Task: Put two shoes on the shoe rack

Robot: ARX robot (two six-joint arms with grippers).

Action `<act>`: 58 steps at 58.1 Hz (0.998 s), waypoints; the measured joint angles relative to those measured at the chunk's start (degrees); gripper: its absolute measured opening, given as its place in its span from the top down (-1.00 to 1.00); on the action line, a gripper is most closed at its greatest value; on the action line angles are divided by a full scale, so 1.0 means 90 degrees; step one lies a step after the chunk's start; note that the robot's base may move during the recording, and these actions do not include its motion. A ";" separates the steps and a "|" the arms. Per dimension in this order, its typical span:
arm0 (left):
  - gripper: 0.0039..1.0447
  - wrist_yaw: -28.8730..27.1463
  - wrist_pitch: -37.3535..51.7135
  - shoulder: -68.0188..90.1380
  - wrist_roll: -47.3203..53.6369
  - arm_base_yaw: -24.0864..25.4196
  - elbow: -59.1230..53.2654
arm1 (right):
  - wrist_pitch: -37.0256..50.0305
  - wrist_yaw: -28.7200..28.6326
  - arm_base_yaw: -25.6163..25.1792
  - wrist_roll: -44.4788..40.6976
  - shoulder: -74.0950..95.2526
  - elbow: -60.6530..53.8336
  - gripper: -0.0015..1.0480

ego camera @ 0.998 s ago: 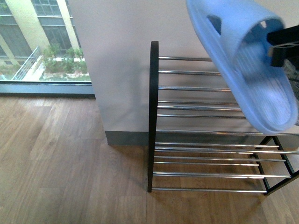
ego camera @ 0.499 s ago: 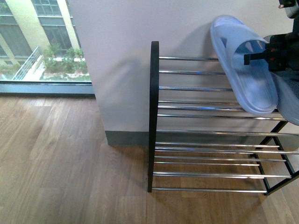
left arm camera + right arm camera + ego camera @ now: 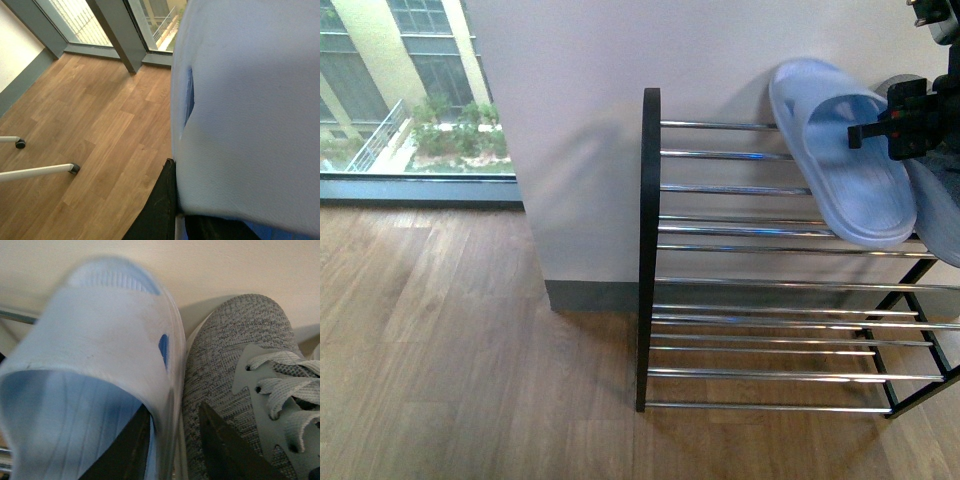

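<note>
The shoe rack stands against the white wall, with a black side end and chrome bars. A pale blue slide sandal lies tilted over its top bars, toe to the wall. My left gripper is shut on another pale blue sandal, which fills half its view. One grey knit sneaker sits beside the sandal on the rack and shows at the frame edge. My right gripper is open. One of its fingers is inside the sandal, the other over the sneaker. Black gripper parts show at the sandal's strap.
Wooden floor spreads left of and in front of the rack. A floor-level window is at the far left. White chair legs on castors stand on the floor in the left wrist view.
The sandal came down from high in front of the camera onto the rack's top bars, beside the sneaker. Over the last half second it barely shifted.
</note>
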 joint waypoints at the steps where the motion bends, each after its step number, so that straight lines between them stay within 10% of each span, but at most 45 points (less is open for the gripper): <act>1: 0.97 0.0000 0.0000 0.0000 -0.0002 0.0000 0.0000 | -0.0022 -0.0007 0.0002 0.0007 -0.0010 0.0000 0.35; 18: 0.97 0.0000 0.0000 0.0000 0.0000 0.0002 0.0000 | -0.1241 -0.0571 -0.0323 -0.0090 -0.1705 -0.0294 -0.82; 26: 0.97 0.0000 0.0000 0.0000 0.0000 0.0000 0.0000 | -0.1115 -0.0556 -0.0481 -0.0563 -0.2708 -0.0692 -0.82; 35: 0.97 0.0002 0.0000 0.0000 0.0000 0.0000 0.0000 | 0.2047 -0.1336 -0.0347 0.0719 -0.3048 -0.2402 -0.19; 58: 0.97 0.0000 -0.0002 0.0000 0.0000 0.0000 0.0000 | 0.2365 -0.0976 0.0007 0.1061 -0.4699 -0.4260 0.97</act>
